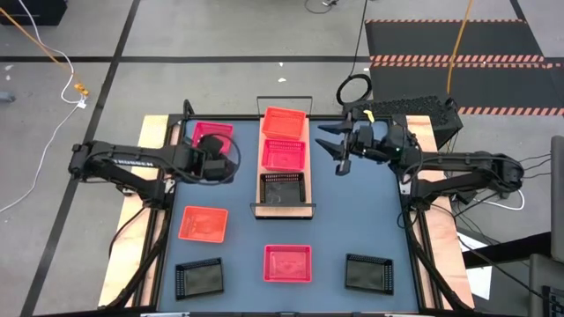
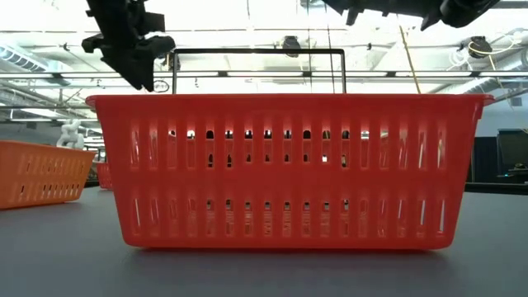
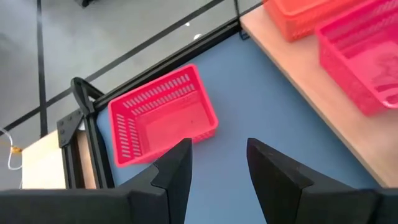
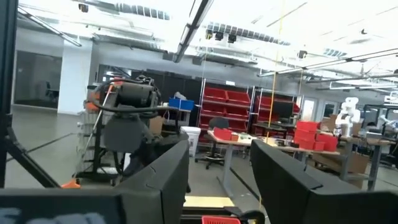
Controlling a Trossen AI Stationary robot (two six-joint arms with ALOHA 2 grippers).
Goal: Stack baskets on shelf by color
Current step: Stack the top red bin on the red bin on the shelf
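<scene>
The shelf point(image 1: 284, 208), at tabletop point(image 1: 330, 229) centre, carries an orange basket point(image 1: 284, 122) at 12 o'clock, a pink basket point(image 1: 284, 154) in the middle and a black basket point(image 1: 283, 187) at 6 o'clock. The right claw point(image 1: 339, 146), at 2 o'clock, hangs open and empty. The left claw point(image 3: 217, 163), parted and empty, hovers beside a pink-red basket point(image 3: 163, 115) at 10 o'clock.

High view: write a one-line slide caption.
Three baskets on the shelf, five on the table; left pincer by a pink basket, right pincer open, empty.
</scene>
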